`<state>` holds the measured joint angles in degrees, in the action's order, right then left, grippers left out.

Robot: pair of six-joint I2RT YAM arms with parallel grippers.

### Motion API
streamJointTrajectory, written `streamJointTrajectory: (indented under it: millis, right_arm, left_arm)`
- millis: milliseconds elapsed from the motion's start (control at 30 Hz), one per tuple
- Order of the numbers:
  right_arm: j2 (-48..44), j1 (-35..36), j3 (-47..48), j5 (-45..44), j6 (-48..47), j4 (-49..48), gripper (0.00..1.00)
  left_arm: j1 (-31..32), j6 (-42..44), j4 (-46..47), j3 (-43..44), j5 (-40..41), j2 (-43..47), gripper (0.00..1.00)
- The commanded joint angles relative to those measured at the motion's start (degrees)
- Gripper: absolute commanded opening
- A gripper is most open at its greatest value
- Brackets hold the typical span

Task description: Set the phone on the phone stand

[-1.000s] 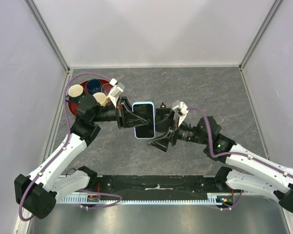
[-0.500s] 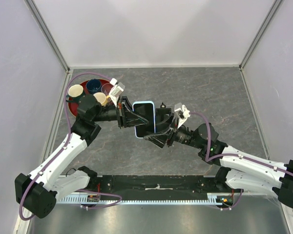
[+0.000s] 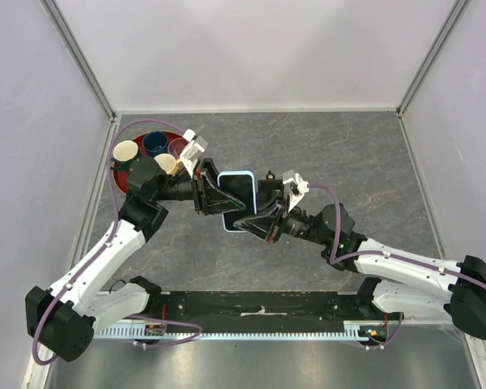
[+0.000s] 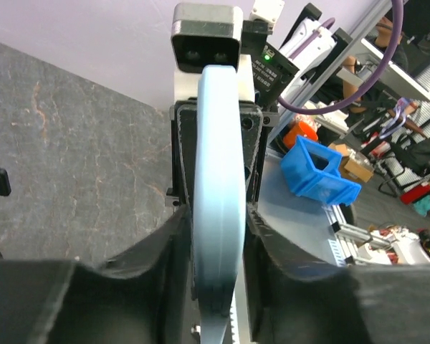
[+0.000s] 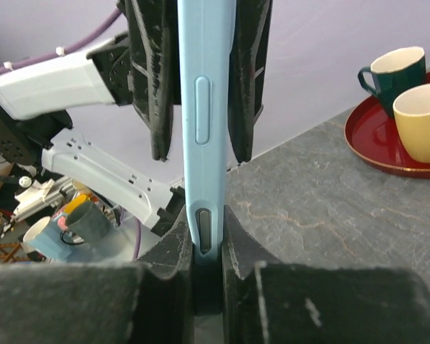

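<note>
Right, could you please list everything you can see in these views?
phone: one, black screen and light blue case, gripped by the right hand over the middle of the table
phone stand: one, black, just right of the phone, mostly hidden
tray: one, red, far left corner of the table
cups: four it seems, dark green, dark blue, reddish and yellow, on the tray
table: one, grey stone pattern
blue box: one, beyond the table, seen only in the left wrist view
left hand: one, black, opening around the phone
right hand: one, black, shut on the phone from the opposite side
</note>
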<state>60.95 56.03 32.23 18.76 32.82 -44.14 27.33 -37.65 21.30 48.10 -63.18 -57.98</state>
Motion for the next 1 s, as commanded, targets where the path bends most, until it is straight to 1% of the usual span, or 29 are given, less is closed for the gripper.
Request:
streamJointTrajectory:
  millis: [0, 33, 133, 167, 267, 433, 533, 667, 733, 800, 867, 967]
  right_arm:
    - [-2.3, 0.3, 0.4, 1.7, -2.7, 0.2, 0.00]
    - [-3.4, 0.3, 0.4, 2.1, -3.1, 1.0, 0.00]
    - [-5.4, 0.3, 0.3, 3.9, -4.9, 4.0, 0.00]
    - [-5.9, 0.3, 0.4, 3.8, -5.7, 5.6, 0.00]
    - [-7.9, 0.3, 0.6, 2.9, -6.4, 8.6, 0.00]
    - [-8.3, 0.3, 3.3, 3.6, -9.5, 15.8, 0.00]
    - [-8.6, 0.2, 4.2, 4.1, -10.4, 17.8, 0.00]
    - [-9.3, 0.3, 4.2, 4.3, -10.2, 17.8, 0.00]
    - [-9.4, 0.2, 4.2, 4.4, -10.0, 17.7, 0.00]
    - [-9.5, 0.3, 4.2, 4.3, -9.9, 17.6, 0.00]
    - [-9.7, 0.3, 4.2, 4.4, -9.9, 17.4, 0.00]
    - [-10.3, 0.3, 4.4, 4.1, -10.2, 17.9, 0.00]
  left_arm:
    - [0.2, -1.9, 2.9, 2.9, -2.5, -0.6, 0.51]
    - [0.2, -2.2, 2.9, 3.0, -2.7, -0.6, 0.63]
    - [0.0, -2.2, 2.9, 3.1, -3.2, -0.5, 0.65]
    - [0.0, -2.3, 2.9, 3.1, -3.2, -0.4, 0.64]
    - [0.0, -2.0, 2.8, 3.3, -3.7, -0.6, 0.56]
    - [0.0, 1.3, -0.5, 4.1, -3.9, -0.6, 0.51]
    - [0.0, 2.0, -1.2, 4.2, -4.0, -0.5, 0.47]
    - [0.0, 2.2, -1.3, 4.3, -4.7, -0.5, 0.39]
    - [0.0, 2.3, -1.3, 4.4, -5.1, -0.7, 0.37]
    - [0.1, 2.1, -1.0, 4.4, -5.5, -0.6, 0.37]
    - [0.1, 2.1, -0.8, 4.2, -5.5, -0.7, 0.41]
    - [0.1, 1.7, -0.3, 4.0, -5.6, -0.9, 0.43]
